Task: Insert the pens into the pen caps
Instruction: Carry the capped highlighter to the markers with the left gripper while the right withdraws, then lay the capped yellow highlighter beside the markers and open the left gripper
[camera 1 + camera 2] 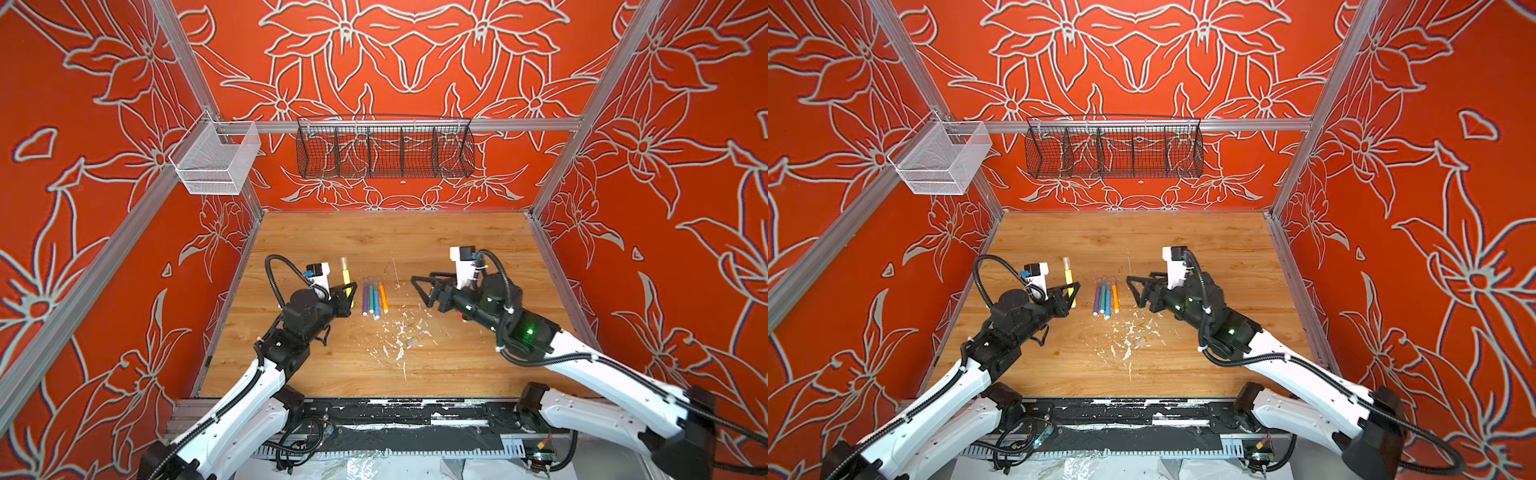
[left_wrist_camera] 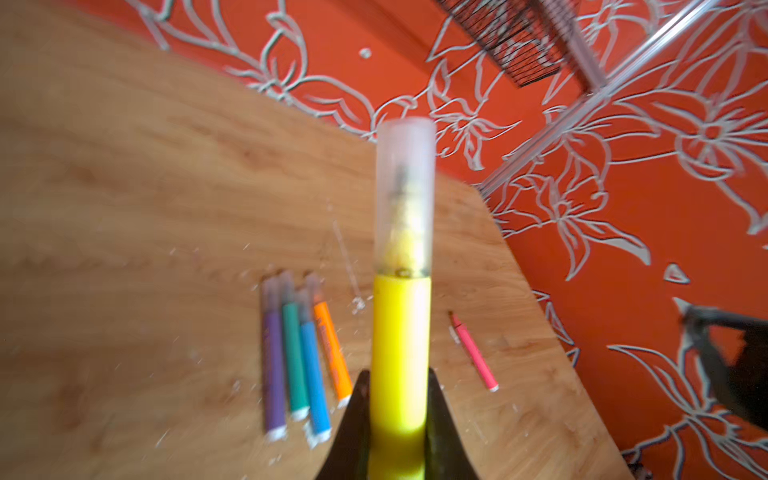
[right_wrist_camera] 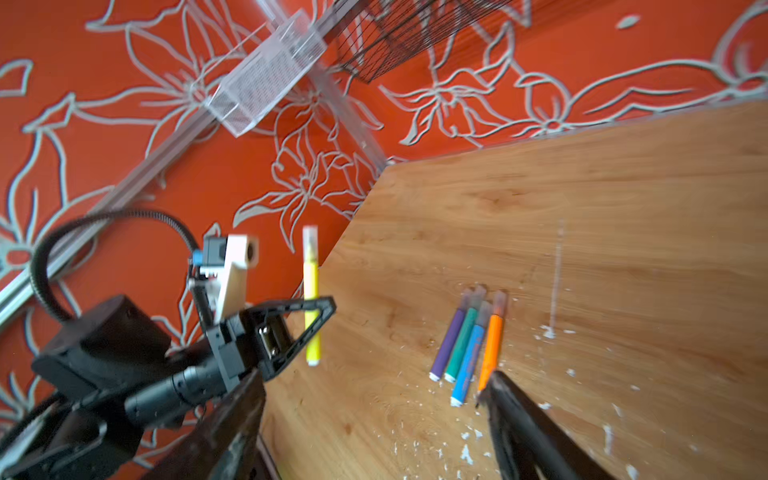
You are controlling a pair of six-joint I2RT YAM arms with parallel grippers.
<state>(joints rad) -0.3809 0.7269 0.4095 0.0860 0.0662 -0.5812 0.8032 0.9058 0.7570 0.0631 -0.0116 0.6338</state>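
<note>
On the left, the left gripper [image 1: 353, 289] clamps a slim yellow marker pen [image 2: 400, 345] wearing a clear plastic cap [image 2: 405, 187]; the right gripper [image 1: 420, 291] stands spread, empty, well apart

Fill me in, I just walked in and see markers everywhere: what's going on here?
The left gripper holds the yellow pen, with a clear cap fitted over its tip. The right gripper hangs open and empty nearby. On the table, the purple pen, green pen, blue pen and orange pen lie capped, side by side. The pink pen lies apart, uncapped. What looks like a loose cap sits among the white flecks.
</note>
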